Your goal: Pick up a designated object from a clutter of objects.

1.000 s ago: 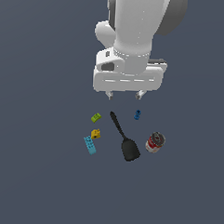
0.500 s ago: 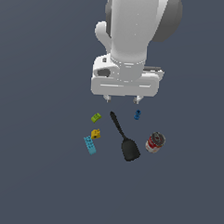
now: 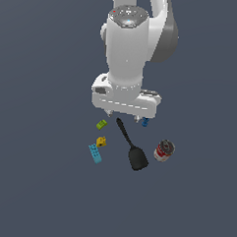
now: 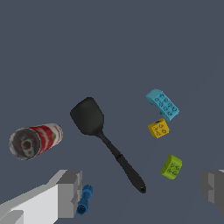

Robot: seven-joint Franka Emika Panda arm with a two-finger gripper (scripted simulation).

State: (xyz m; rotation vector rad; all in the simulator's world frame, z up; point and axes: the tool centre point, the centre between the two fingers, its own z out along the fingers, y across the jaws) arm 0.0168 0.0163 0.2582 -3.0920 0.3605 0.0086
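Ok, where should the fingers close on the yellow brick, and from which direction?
Come straight down and pinch the yellow brick across its two smooth side walls, studs facing up. Turn the gripper so the fingers avoid the cyan brick, which lies close by; the other sides look free.

The hand point(image 3: 123, 116) hangs open above the spatula point(image 3: 130, 146). The yellow brick point(image 3: 101, 141) lies between green brick point(image 3: 101, 124) and cyan brick point(image 3: 94, 153).
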